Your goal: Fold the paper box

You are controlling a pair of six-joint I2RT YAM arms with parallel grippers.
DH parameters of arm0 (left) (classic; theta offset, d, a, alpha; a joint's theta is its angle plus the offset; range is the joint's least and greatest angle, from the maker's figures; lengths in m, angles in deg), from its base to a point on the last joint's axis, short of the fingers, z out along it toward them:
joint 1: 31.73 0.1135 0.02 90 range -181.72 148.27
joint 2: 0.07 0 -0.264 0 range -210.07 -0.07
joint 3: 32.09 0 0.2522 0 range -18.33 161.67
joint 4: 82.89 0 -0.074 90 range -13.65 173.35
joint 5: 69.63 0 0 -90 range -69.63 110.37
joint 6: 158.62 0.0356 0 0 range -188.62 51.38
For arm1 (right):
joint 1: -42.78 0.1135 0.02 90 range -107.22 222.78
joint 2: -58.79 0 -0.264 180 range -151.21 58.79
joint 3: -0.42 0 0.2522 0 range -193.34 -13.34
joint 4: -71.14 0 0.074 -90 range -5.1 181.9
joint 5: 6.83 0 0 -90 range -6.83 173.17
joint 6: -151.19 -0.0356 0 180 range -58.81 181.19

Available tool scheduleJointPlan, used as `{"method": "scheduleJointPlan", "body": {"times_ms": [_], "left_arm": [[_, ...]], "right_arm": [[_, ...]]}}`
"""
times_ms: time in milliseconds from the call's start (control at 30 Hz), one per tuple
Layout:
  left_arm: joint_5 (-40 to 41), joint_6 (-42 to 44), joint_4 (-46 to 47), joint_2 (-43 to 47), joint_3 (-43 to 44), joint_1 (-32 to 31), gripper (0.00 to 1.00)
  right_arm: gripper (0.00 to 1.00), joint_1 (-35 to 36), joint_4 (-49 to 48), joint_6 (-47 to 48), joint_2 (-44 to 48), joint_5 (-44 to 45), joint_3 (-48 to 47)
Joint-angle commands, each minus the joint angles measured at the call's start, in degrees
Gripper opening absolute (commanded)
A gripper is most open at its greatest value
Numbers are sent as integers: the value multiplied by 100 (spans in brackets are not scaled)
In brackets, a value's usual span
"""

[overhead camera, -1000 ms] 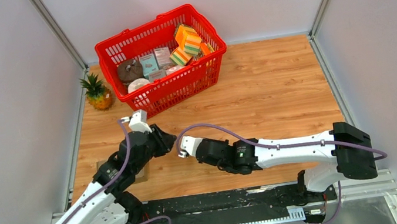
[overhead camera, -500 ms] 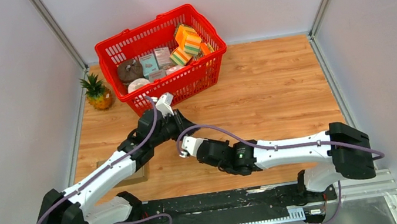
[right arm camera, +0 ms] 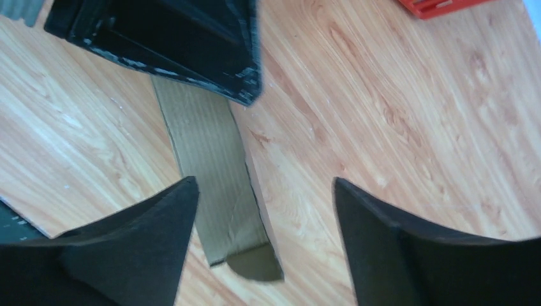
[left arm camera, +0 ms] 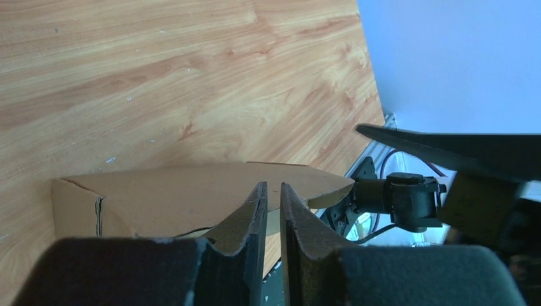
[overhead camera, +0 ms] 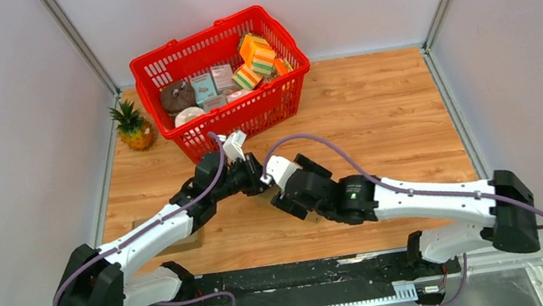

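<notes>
The wooden table [overhead camera: 375, 105] bears a red basket [overhead camera: 247, 120] at its far side; the cardboard box [left arm camera: 185, 197] lies mid-table; the right fingers [right arm camera: 127, 255] stand wide apart above it; the left fingers [left arm camera: 242, 223], nearly together, are over it too, with nothing seen between them.

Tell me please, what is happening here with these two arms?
Two robot arms meet over a brown cardboard box on the wooden table. The left gripper is over it with nearly closed fingers and nothing seen between them. The right gripper is wide open just above a strip of the cardboard and holds nothing. The box does not look finished. A red basket stands at the back.
</notes>
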Motion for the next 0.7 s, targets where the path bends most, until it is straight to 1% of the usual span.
{"method": "scheduleJointPlan", "body": {"times_ms": [0,67,100,133,167,200,233,267,300,333,367,433,467,500,533,567,633,667], "left_arm": [[10,148,-73,-82,463,-17,20],[141,272,-398,-100,622,-26,21],[212,307,-539,-100,788,-26,21],[256,429,-749,-83,851,-17,23],[317,482,-847,-48,912,-26,24],[379,544,-1057,31,1026,-17,25],[510,684,-1233,75,1097,-17,28],[581,746,-1348,110,1159,-17,29],[617,816,-1531,137,1290,-17,29],[600,965,-1585,120,1369,-26,31],[538,1027,-1612,67,1448,-17,31],[276,1194,-1709,-301,1782,-17,30],[-117,1221,-1735,-476,1922,-35,28],[-313,1221,-1640,-817,2115,-52,26],[-445,1169,-1543,-951,2161,-79,22],[-490,1151,-1464,-1057,2187,-183,21],[-421,1168,-1410,-1251,2266,-307,21],[-307,1194,-1419,-1304,2293,-412,20]], "right_arm": [[89,-102,793,-943,673,-343,-436],[98,-163,1047,-1381,910,-431,-489],[100,-216,1171,-1592,981,-414,-524],[100,-304,1328,-2203,1051,-448,-585],[100,-600,1635,-2540,1191,-571,-629],[100,-838,1742,-2909,1271,-807,-647],[100,-1119,1813,-3722,1350,-1618,-604],[99,-1731,1909,-4078,1412,-2088,-543],[96,-1989,1936,-4438,1586,-2475,-377],[94,-2192,1928,-4660,1666,-3132,-288],[90,-2420,1867,-4949,1763,-3330,-209],[87,-2440,1735,-4987,1965,-3568,11],[83,-2440,1595,-5022,2009,-3612,107],[77,-2440,1463,-4987,2045,-3700,221],[73,-2431,1305,-4935,2123,-3944,458],[63,-2379,1017,-4926,2159,-3999,590],[52,-2230,699,-4960,2229,-3982,993],[42,-1986,375,-4978,2238,-3982,1109]]}}
